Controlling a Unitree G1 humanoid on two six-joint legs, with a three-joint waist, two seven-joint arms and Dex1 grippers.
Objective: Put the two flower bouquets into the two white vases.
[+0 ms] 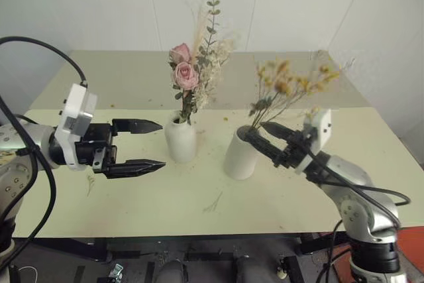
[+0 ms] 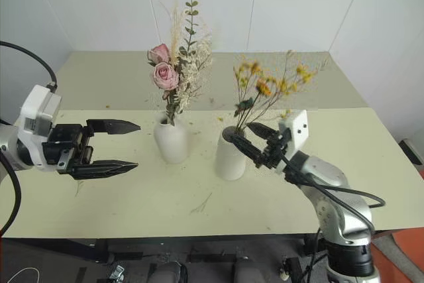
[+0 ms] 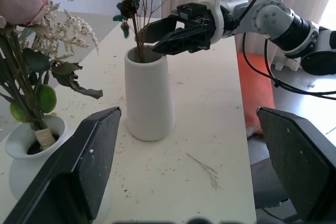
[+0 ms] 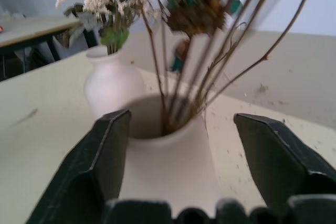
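yellow sprig: sitting with its stems down in the wide-mouth cone vase, flower heads leaning out toward the right
rose bunch: standing upright in the bottle-shaped vase, just left of the cone vase, both near the middle of the desk
right gripper: hovering right at the cone vase's rim, fingers spread wide, stems sitting loose between them, not pinching anything
left gripper: hanging left of the bottle vase, fingers spread, holding nothing
step: looks like the release of the second bouquet, so both are basically in
next: I'm guessing the right arm needs to be backing straight out without snagging those thin stems or nudging the vase
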